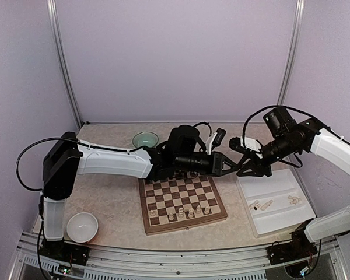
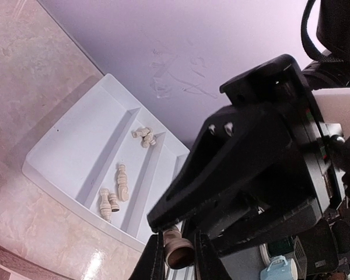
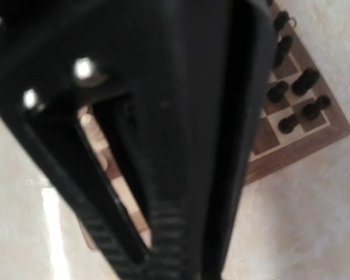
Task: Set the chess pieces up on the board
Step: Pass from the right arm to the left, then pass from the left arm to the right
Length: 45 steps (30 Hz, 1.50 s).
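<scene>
Chessmen in pale cream [image 1: 191, 211] are standing upright in a loose row on the near squares of the board [image 1: 186, 226], and the top external view is showing them there, small and finger-like against the dark brown and pale checks. That same view is showing the left gripper [image 1: 226, 164] and the right gripper [image 1: 243, 168] meeting tip to tip in the air between the board's far right corner and the white tray [image 1: 280, 186], with a green bowl [image 1: 145, 139] sitting beyond the board and a white bowl [image 1: 82, 226] sitting near the left arm's base. The left wrist camera is adding what the overhead one is hiding: the left fingers [image 2: 154, 262] are pinching a single chessman [image 2: 178, 249], rounded and light tan in the shadow, with the black body of the right gripper looming just beside it. It is also showing loose cream pieces [image 2: 122, 182] lying on their sides inside the tray, some close together and a small heap further along. The right wrist camera is giving mostly its own blurred black fingers, so I cannot tell whether they are spread or closed; past them it is catching the dark chessmen [image 3: 291, 99] standing along one edge of the board.
</scene>
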Motion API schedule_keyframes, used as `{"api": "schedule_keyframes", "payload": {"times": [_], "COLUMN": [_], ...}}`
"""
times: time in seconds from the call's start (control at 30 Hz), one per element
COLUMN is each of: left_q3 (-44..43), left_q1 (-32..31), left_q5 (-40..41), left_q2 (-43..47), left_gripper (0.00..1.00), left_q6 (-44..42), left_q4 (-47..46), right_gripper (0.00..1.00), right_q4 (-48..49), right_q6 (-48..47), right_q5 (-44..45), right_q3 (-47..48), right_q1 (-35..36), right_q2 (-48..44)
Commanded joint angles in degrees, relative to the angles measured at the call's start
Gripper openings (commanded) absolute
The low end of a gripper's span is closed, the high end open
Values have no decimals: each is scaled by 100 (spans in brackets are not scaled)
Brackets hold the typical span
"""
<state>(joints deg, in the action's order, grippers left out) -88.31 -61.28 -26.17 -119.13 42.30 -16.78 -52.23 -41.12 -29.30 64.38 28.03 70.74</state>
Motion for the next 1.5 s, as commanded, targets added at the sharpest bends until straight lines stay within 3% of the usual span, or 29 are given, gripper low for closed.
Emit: {"api": "schedule_keyframes", "payload": {"times": [0.0,0.13,0.37,0.53,0.67,1.2,1.47], "left_q3": [358,1091,1991,1988,1870,1568,1425], "left_q1": [151,263,266,232,192,145,147], "left_q5": [-60,315,749,1000,1099,1134,1190], "left_q2": [267,1010,1631,1560,1376,1038,904], "left_gripper": [10,9,8,8,8,8,8], "left_q6": [-100,-380,-604,-734,-732,-758,-728], "left_q4": [-374,-1160,-2720,-3022,-3138,-3063,-2984], "right_gripper": [42,57,51,50,48,45,34], "right_q4": [605,1158,2777,3722,5716,6089,6086], "right_q6": [323,1071,3715,5039,7166,7371,7293], "right_q5": [-27,-1082,-4030,-4976,-5620,-5674,-5675], "right_q3": [216,336,35,-134,-705,-798,-742], "right_q1": [23,-710,-1709,-1706,-1676,-1279,-1182], "right_q2": [-305,-542,239,816,967,1093,1136]}}
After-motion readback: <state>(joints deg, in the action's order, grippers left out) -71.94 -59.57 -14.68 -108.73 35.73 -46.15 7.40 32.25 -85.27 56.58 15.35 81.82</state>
